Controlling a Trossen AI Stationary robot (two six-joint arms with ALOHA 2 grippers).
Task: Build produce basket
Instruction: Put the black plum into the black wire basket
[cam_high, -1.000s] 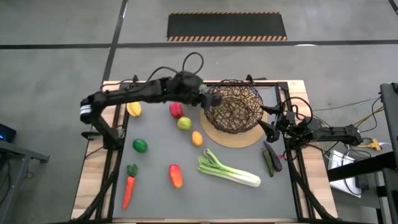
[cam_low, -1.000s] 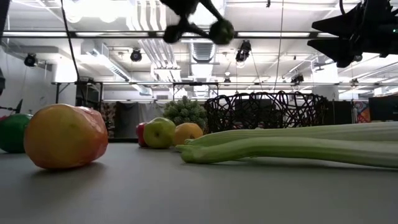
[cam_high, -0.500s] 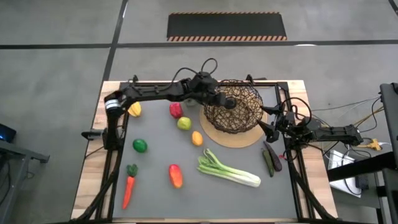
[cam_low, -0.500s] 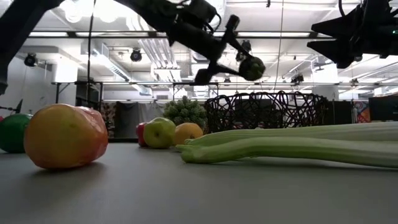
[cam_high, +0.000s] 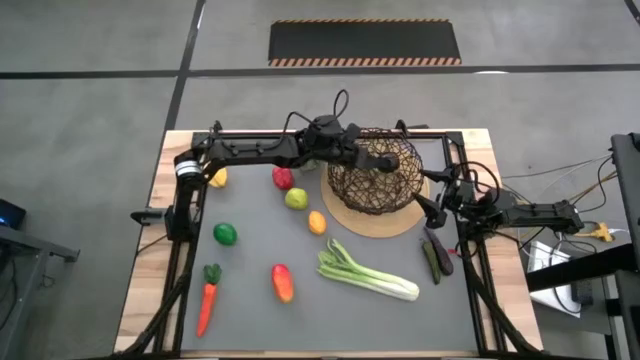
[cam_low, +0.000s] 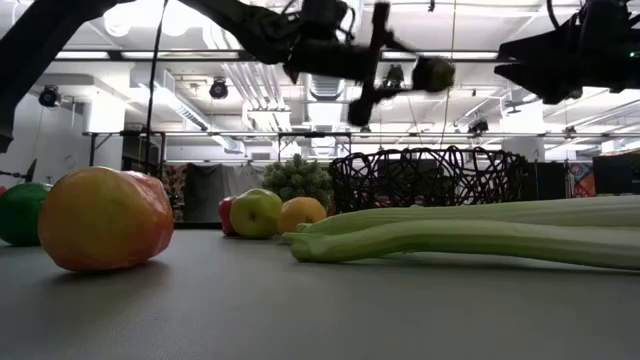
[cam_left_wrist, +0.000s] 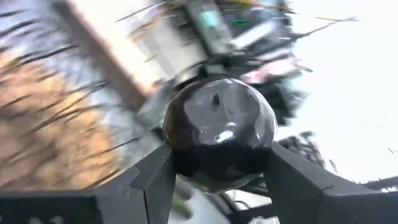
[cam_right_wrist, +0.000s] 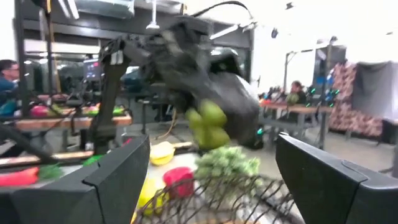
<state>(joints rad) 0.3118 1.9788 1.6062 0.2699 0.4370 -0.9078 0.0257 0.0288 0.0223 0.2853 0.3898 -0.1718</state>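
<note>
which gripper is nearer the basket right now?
Left. The left gripper is directly above the basket, holding a dark round piece. The right gripper waits open just off the basket's right side.

No text, label, brand, number or sign can be read in any view. The striped mat (cam_high: 365, 43) on the floor past the tabletop's far edge bears only orange-and-black hatching along its border, with no lettering. Anything printed on the equipment in the room behind is too small or blurred to make out.
</note>
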